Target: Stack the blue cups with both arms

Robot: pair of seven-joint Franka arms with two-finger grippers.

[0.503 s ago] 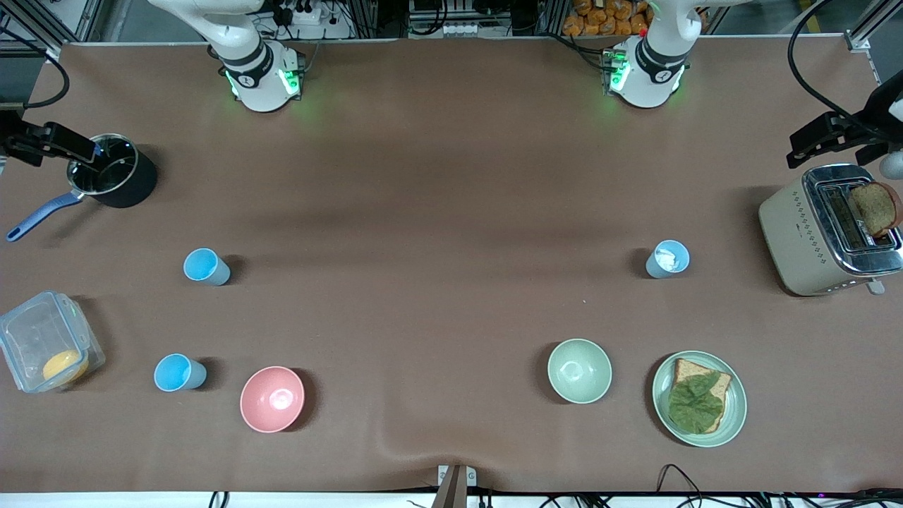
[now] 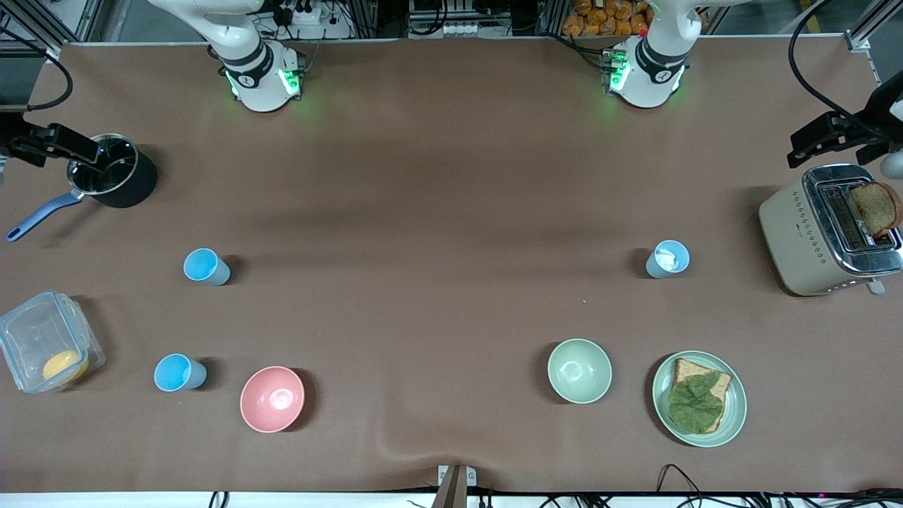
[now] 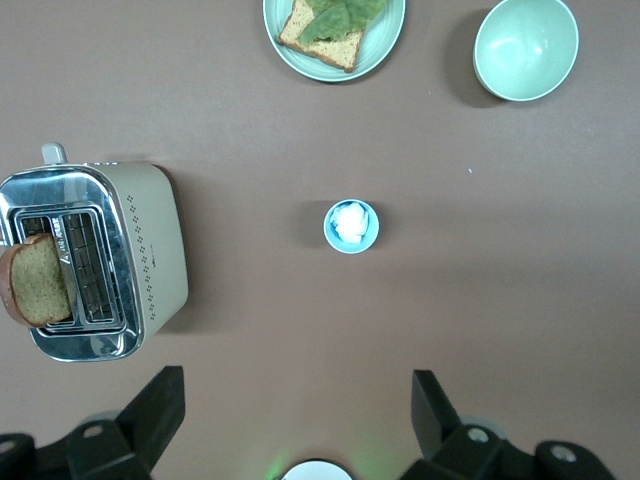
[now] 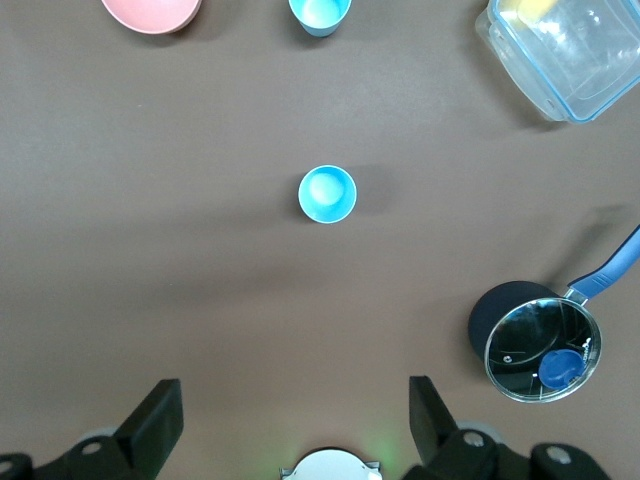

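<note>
Three blue cups stand upright and apart on the brown table. Two sky-blue cups are at the right arm's end, one (image 2: 206,267) (image 4: 327,193) farther from the front camera than the other (image 2: 179,372) (image 4: 320,12). A greyer blue cup (image 2: 667,259) (image 3: 351,226) with something white inside stands at the left arm's end. My left gripper (image 3: 295,400) (image 2: 811,144) is open and empty, high over bare table between its base and the greyer cup. My right gripper (image 4: 290,400) (image 2: 70,148) is open and empty, high over bare table between its base and the sky-blue cup.
A pink bowl (image 2: 272,398) sits beside the nearer sky-blue cup. A green bowl (image 2: 579,370), a plate with bread and lettuce (image 2: 698,398) and a toaster (image 2: 829,229) stand at the left arm's end. A black saucepan (image 2: 113,180) and a clear box (image 2: 46,349) stand at the right arm's end.
My right gripper has shifted very slightly. The cups and the left gripper have not moved.
</note>
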